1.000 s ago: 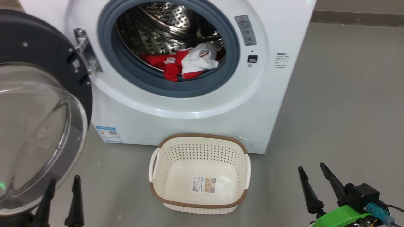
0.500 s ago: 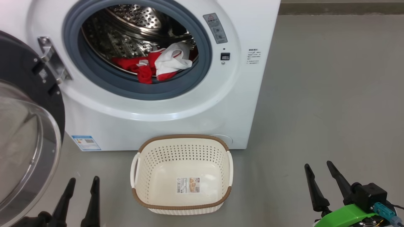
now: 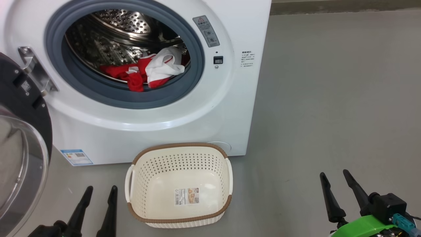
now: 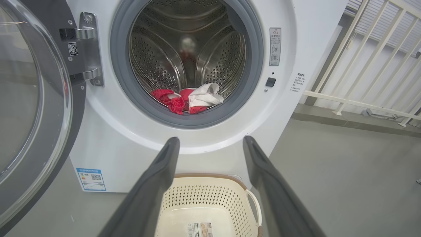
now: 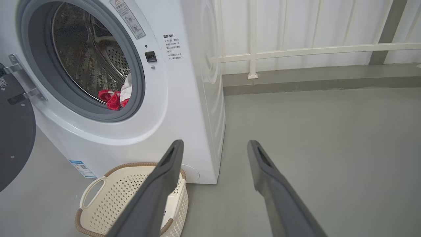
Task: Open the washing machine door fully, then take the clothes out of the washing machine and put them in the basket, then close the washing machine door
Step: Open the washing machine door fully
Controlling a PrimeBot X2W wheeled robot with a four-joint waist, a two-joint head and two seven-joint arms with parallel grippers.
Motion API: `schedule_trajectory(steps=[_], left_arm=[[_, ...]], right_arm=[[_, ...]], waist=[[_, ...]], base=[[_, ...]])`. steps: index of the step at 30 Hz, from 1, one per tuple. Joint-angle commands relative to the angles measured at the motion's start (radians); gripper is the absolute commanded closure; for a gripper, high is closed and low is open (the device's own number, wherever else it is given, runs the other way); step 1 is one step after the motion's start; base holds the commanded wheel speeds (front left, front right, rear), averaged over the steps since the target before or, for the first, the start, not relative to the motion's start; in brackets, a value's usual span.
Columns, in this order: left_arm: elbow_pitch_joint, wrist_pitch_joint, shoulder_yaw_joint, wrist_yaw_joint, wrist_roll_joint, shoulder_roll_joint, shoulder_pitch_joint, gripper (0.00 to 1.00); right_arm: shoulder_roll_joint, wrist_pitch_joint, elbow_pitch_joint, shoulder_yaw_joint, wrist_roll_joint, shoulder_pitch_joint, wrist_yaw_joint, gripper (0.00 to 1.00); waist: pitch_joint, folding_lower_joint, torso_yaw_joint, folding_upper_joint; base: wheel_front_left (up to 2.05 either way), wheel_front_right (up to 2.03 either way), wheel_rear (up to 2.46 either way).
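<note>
The door (image 3: 19,148) stands swung wide to the left of the washing machine (image 3: 184,121), so the step in hand looks to be the first reach for the clothes (image 3: 144,72), a red and white heap at the front of the drum (image 3: 121,21), just behind the grey ring (image 3: 141,100). The left gripper (image 3: 102,188) and right gripper (image 3: 334,172) hover low, fingers spread wide, holding nothing. A good reach goes in low through the ring, pinches a thick fold rather than a loose edge, lifts it clear and drops it into the basket (image 3: 179,144), empty on the floor (image 3: 329,98) just before the machine. Since a second ago the head camera has turned, so everything sits further left; clothes and basket lie unchanged.
</note>
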Motion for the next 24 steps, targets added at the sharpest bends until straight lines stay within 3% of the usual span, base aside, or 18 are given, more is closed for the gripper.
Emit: schedule_trajectory(steps=[1, 24], left_arm=[[-0.027, -0.005, 0.028, -0.005, 0.000, 0.020, -0.028, 0.00], [-0.033, -0.005, 0.013, -0.005, 0.012, 0.036, -0.040, 0.00]], right_arm=[[-0.009, -0.009, -0.028, 0.014, 0.008, -0.006, 0.005, 0.00], [0.002, -0.009, -0.035, -0.003, 0.003, 0.007, 0.005, 0.00]], waist=[[-0.001, 0.0000, -0.005, 0.0000], [0.001, 0.0000, -0.003, 0.0000]], base=[[0.00, 0.00, 0.00], [0.00, 0.00, 0.00]])
